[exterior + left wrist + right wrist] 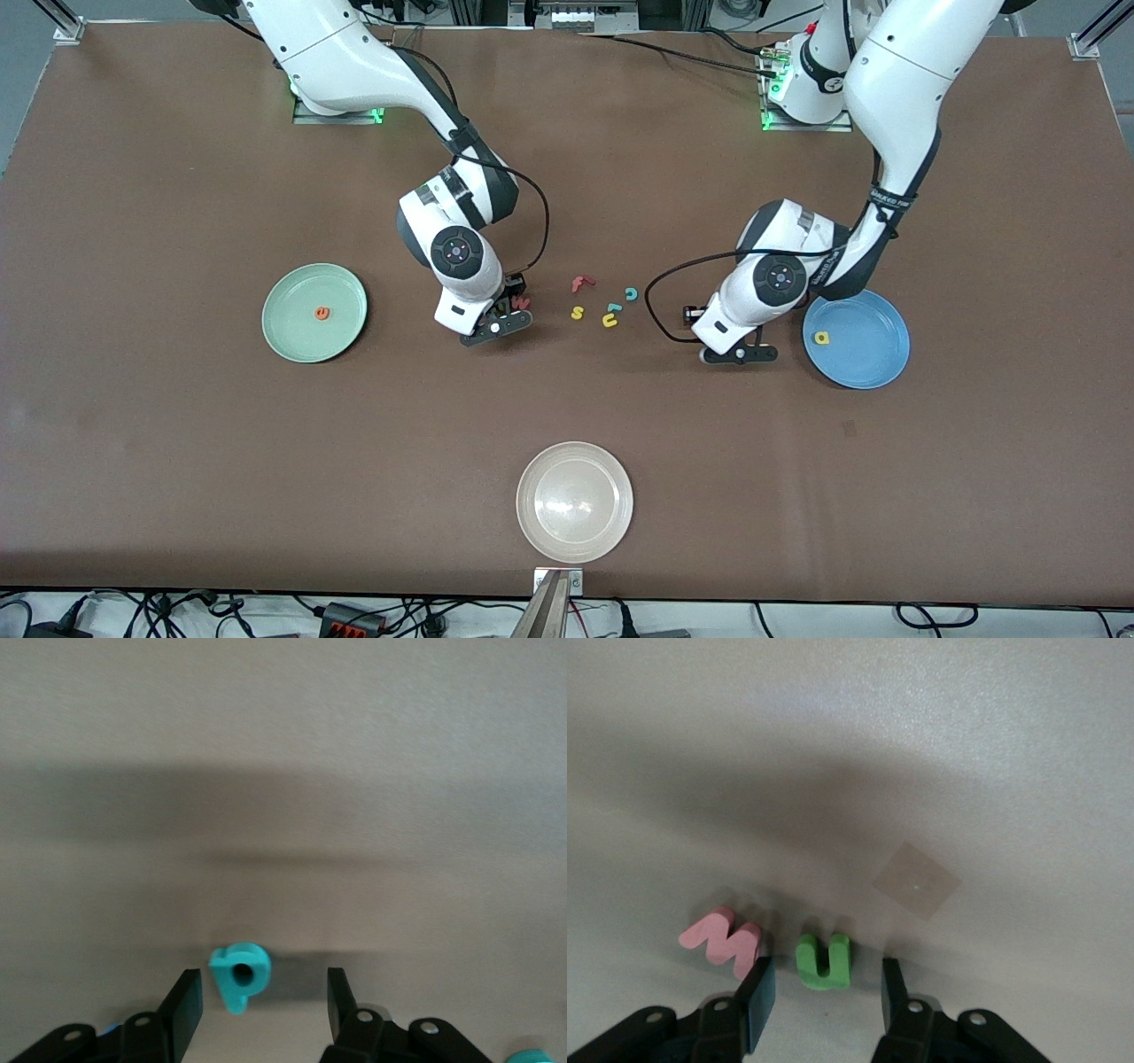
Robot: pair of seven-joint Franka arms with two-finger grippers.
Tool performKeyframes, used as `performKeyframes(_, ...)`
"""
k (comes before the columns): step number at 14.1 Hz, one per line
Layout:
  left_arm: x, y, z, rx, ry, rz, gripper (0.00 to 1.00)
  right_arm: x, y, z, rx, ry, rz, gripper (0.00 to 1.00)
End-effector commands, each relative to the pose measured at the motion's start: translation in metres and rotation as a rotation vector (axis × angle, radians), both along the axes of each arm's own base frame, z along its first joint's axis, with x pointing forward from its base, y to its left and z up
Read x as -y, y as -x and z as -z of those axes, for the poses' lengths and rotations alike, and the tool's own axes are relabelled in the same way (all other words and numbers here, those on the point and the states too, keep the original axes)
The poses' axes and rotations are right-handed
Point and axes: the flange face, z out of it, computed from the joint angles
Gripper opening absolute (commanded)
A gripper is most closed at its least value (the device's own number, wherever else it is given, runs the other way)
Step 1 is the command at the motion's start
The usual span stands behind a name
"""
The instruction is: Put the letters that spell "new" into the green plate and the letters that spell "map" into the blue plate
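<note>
Brown matte tabletop [177, 443] fills most of frame. Cream-white round plastic plate w/ raised rim [575, 501], lower centre, empty, glare spot in middle. Loose foam letters at frame centre, all flat on table, apart from each other:
- small red foam f [581, 283], uppermost of group
- teal foam c [631, 293], toward left arm's end
- yellow foam s [578, 312], just below f
- yellow foam u [609, 321], lowest

Black cables [354, 616] along bottom edge. Metal bracket [558, 580] at bottom centre, touching table edge.

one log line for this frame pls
left gripper: open, straddling teal p | right gripper: open, straddling green n, w beside | green plate: e | blue plate: a
</note>
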Motion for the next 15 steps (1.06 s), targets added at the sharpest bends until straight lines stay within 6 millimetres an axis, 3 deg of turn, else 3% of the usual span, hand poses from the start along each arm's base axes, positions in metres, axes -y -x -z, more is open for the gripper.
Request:
performKeyframes(1, -0.003, -0.002, -0.001, 0.015, -0.009, -0.008, 0.53, -0.004, -0.002, 0.0, 0.012, 0.006, 0.012, 0.5)
performKeyframes(6, -0.008, 0.0, 0.009, 0.004, -0.025, 0.003, 0.46, -0.004, -0.002, 0.0, 0.013, 0.006, 0.008, 0.37)
performKeyframes(8, -0.008, 0.001, 0.012, 0.01, -0.037, 0.023, 0.35, -0.002, -0.004, 0.0, 0.013, 0.006, 0.004, 0.31)
performKeyframes(10, -0.01, -0.002, 0.008, 0.008, -0.041, 0.019, 0.18, 0.002, -0.008, -0.002, 0.015, 0.004, 0.007, 0.24)
performKeyframes(12, -0.013, -0.006, -0.011, 0.004, -0.057, 0.02, 0.09, 0.015, -0.019, -0.013, 0.029, 0.007, 0.024, 0.23)
performKeyframes(13, -0.017, -0.012, -0.03, -0.007, -0.076, 0.017, 0.09, 0.027, -0.027, -0.033, 0.039, 0.012, 0.04, 0.22)
performKeyframes(15, -0.031, -0.017, -0.071, -0.059, -0.128, 0.038, 0.09, 0.065, -0.044, -0.06, 0.017, 0.069, 0.096, 0.18)
